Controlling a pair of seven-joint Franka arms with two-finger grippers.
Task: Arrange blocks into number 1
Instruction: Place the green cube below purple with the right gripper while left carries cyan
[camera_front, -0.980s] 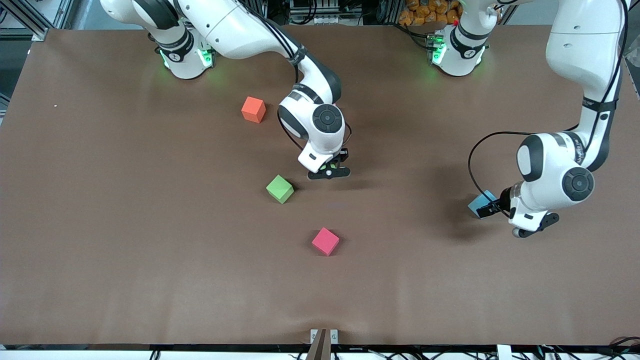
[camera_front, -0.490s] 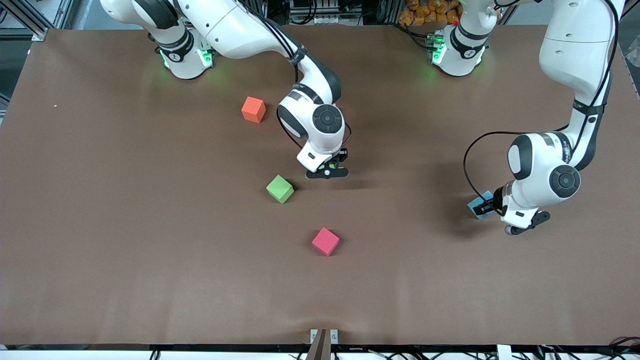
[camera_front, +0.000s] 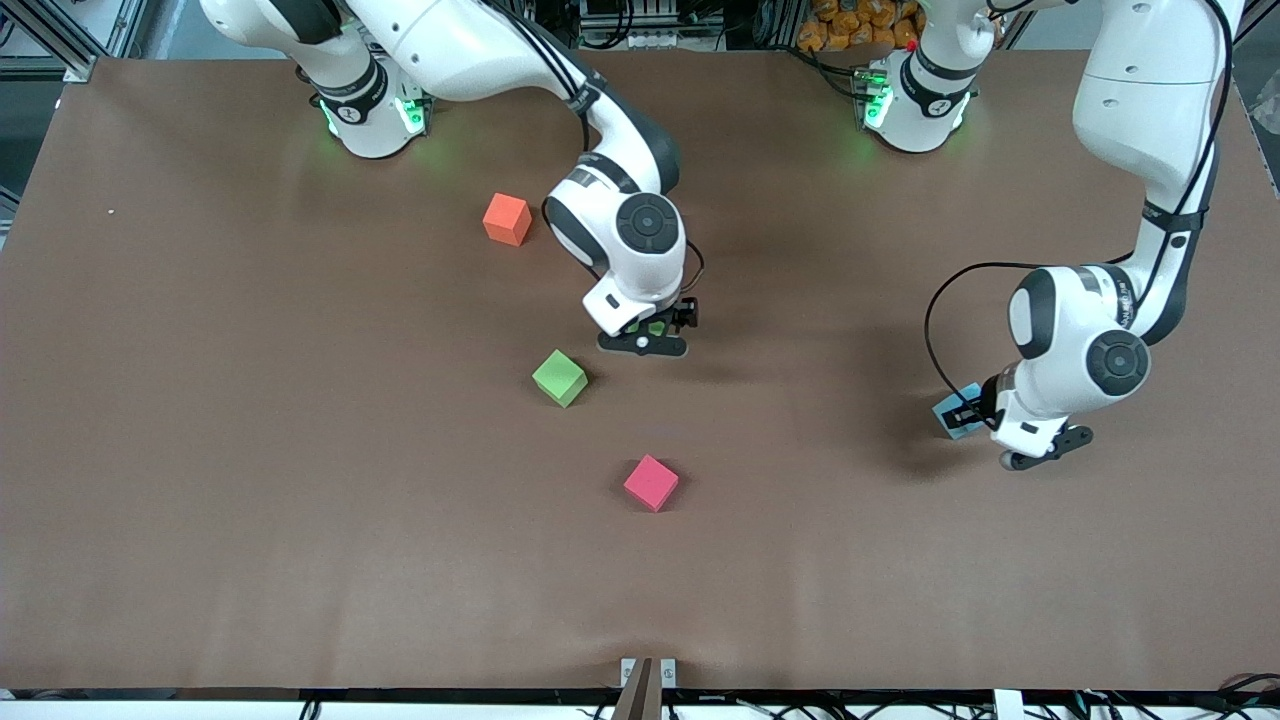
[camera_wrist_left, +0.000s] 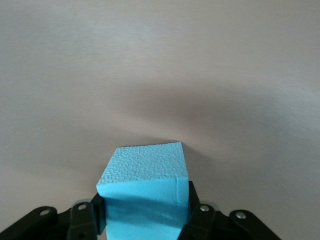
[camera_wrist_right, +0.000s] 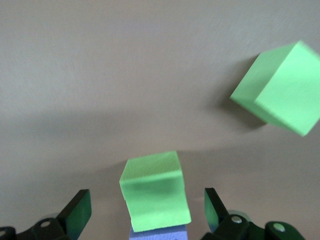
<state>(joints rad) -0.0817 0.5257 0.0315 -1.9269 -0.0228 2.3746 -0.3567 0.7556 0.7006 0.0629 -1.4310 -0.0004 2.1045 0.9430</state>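
Observation:
My right gripper hangs open low over the table's middle, its fingers standing apart on either side of a green block. That block rests on the table against a purple block, which the right hand hides in the front view. My left gripper is shut on a light blue block low at the left arm's end of the table. A second green block, an orange block and a red-pink block lie loose on the table.
The brown table stretches wide around the blocks. Both arm bases stand along its edge farthest from the front camera. A small metal bracket sits at the edge nearest that camera.
The right gripper opened and let go of the green block. The left gripper shut on the light blue block and shifted it a little toward the table's middle.

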